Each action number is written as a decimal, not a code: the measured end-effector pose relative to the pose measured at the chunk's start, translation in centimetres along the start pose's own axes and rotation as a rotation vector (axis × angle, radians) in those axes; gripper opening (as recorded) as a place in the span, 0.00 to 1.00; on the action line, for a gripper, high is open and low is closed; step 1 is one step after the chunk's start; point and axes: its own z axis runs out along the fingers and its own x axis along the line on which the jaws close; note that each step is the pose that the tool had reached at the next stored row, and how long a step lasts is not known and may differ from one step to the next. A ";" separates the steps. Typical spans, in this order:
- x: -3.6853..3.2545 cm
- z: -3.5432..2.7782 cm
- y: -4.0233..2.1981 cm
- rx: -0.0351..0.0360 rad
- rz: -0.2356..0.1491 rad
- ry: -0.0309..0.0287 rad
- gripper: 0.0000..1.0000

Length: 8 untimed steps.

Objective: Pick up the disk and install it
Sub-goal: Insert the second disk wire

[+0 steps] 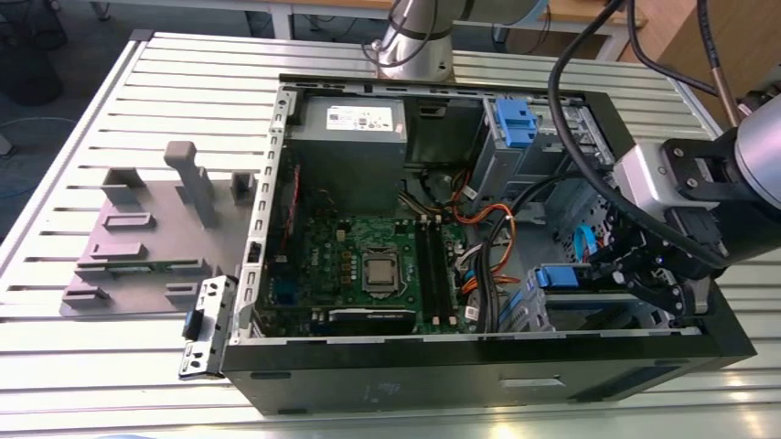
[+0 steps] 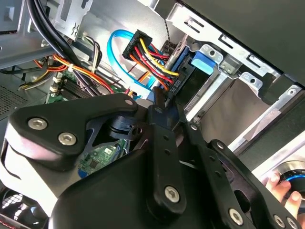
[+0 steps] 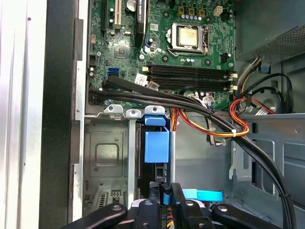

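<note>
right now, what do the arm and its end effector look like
The arm is a silver-grey tube with grey joint housings, and thick black cables run beside it. The end effector is black, made of flat linkage bars pinned with silver screws.

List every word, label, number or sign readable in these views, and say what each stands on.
No text can be read for certain.
White sticker on the grey power-supply box: print too small to read.
Motherboard markings, first wrist view: too small.
White lettering on the black cable connector, second wrist view: blurred.
</note>
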 end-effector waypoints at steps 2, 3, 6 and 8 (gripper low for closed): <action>-0.02 -0.11 0.01 0.0000 0.000 0.0001 0.23; -0.05 -0.29 0.02 0.0000 0.000 0.0000 0.23; -0.19 -1.06 0.05 0.0000 0.000 0.0000 0.23; -0.27 -1.50 0.07 0.0000 0.000 0.0000 0.23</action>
